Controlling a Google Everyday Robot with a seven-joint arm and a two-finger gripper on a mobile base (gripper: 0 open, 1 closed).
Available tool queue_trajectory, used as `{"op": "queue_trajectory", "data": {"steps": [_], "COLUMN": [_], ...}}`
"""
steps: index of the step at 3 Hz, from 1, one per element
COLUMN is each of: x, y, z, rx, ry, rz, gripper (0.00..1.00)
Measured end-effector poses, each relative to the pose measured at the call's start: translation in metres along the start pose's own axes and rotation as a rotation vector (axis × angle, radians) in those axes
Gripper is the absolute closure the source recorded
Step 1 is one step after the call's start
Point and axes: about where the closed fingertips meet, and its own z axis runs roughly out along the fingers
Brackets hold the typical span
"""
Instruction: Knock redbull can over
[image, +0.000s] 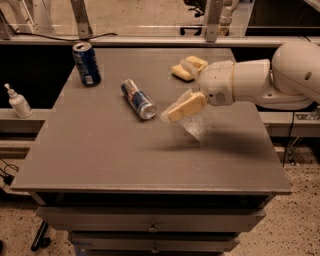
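Note:
The redbull can (138, 99), slim and silver with blue panels, lies on its side on the grey table (100, 150), left of centre, its top end pointing to the front right. My gripper (173, 94) hovers just right of the can and is apart from it. Its two yellow fingers are spread wide, one finger (186, 106) low near the can's end and the other (189, 68) farther back. It holds nothing. My white arm (270, 80) reaches in from the right.
A wider dark blue can (86, 63) stands upright at the table's back left corner. A white pump bottle (19, 102) sits on a lower shelf to the left. Drawers (150, 227) are under the table's front edge.

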Motion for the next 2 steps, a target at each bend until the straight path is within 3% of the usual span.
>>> {"op": "queue_trajectory", "data": {"steps": [1,2], "x": [0.0163,0.0163], "y": [0.0050,0.0050], "z": [-0.0583,-0.0583], "rx": [-0.025,-0.025], "ry": [0.020,0.020], "rz": [-0.027,-0.027], "gripper": [0.00,0.00]}}
